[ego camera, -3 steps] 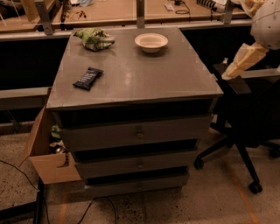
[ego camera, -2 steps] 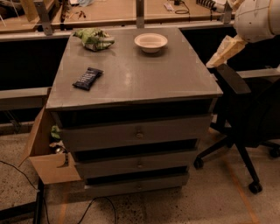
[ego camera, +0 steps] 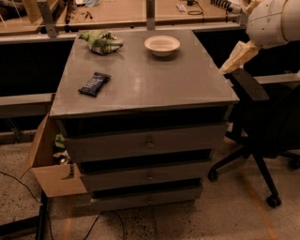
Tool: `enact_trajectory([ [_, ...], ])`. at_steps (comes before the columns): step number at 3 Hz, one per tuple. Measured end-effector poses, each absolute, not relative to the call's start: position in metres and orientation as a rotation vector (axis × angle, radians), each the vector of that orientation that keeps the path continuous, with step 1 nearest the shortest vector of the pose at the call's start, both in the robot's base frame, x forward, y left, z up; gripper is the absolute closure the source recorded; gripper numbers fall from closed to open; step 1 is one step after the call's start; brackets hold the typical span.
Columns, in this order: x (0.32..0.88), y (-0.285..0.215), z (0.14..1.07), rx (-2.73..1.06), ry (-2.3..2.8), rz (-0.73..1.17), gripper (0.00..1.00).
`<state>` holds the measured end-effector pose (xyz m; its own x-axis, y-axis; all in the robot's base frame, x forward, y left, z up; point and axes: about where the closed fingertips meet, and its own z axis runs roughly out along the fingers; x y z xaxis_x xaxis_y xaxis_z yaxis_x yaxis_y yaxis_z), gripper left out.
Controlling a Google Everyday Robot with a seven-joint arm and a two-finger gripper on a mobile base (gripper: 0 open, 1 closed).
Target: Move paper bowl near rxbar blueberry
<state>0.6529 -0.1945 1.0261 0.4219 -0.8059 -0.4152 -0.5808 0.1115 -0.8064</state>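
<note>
The paper bowl (ego camera: pixel 162 45) is cream-white and sits upright near the far edge of the grey cabinet top (ego camera: pixel 154 79), right of centre. The rxbar blueberry (ego camera: pixel 94 84) is a flat dark bar with white lettering and lies near the left edge, closer to the front. My gripper (ego camera: pixel 230 63) hangs from the white arm at the upper right, off the right edge of the cabinet top, well to the right of the bowl and holding nothing I can see.
A green and white wrinkly snack bag (ego camera: pixel 101 41) lies at the far left corner. A black office chair (ego camera: pixel 262 117) stands right of the cabinet, under my arm. An open cardboard box (ego camera: pixel 49 164) sits on the floor at the left. A wooden workbench (ego camera: pixel 122 11) runs behind.
My arm and gripper have moved to the left, from beside the chair toward the right edge of the cabinet top. The bowl, bar and bag have not moved.
</note>
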Motion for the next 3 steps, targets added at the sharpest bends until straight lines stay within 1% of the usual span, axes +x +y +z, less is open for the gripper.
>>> enact_trajectory([
  [3,0.721,-0.172,0.987,-1.587,1.096,-0.274,0.0],
])
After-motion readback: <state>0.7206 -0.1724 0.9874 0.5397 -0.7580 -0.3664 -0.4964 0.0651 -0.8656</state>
